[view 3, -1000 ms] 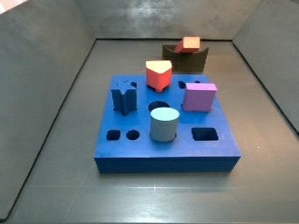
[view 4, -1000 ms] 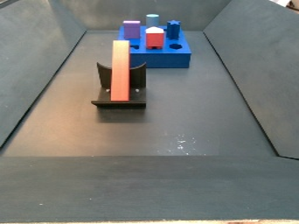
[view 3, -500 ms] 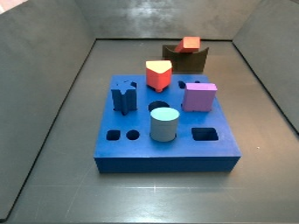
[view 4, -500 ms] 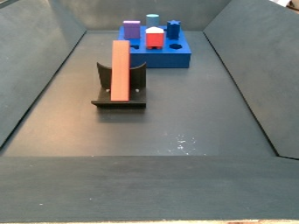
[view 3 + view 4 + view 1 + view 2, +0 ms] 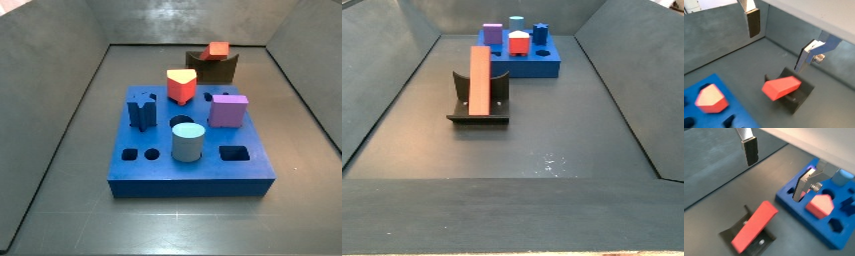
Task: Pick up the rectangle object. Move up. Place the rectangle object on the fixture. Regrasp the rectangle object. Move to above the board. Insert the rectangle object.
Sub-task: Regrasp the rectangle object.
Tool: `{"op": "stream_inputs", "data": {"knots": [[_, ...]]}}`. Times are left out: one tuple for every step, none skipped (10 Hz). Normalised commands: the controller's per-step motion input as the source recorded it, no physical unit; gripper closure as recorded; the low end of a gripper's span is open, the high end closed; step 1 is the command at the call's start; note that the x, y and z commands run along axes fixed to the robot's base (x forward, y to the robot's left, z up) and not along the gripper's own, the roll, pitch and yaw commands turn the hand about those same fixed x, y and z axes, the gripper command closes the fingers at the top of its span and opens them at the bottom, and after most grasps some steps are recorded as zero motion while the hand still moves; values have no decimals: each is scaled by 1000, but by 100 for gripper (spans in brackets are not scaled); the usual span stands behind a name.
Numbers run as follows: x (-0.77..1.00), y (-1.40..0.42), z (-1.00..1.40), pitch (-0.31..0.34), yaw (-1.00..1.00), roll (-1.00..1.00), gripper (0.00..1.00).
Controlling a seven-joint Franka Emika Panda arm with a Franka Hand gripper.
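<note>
Side view, one rectangle object (image 5: 478,80) leaning in one fixture (image 5: 480,113) at centre left, one board (image 5: 524,62) behind, gripper (image 5: 774,170) jaws released, empty, above them.

Claw raised, spread wide and holding nothing

The claw (image 5: 781,40) appears only in both wrist views (image 5: 777,168); neither side view shows it or the arm. Its two flat silver fingers (image 5: 753,21) with dark pads stand well apart with nothing between them, hanging high above the floor with their tips pointing down.
</note>
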Motion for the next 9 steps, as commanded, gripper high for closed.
{"op": "stream_inputs", "data": {"knots": [[11, -22, 6, 9, 49, 1000, 0], [17, -21, 4, 14, 50, 1000, 0], [34, -25, -3, 24, 52, 1000, 0], [43, -26, -3, 35, 54, 1000, 0], [55, -29, -2, 46, 58, 1000, 0], [67, -32, -3, 62, 62, 1000, 0], [80, -37, 0, 87, 71, 1000, 0], [92, -41, -1, 110, 82, 1000, 0], [102, -45, -7, 147, 103, 1000, 0]]}}
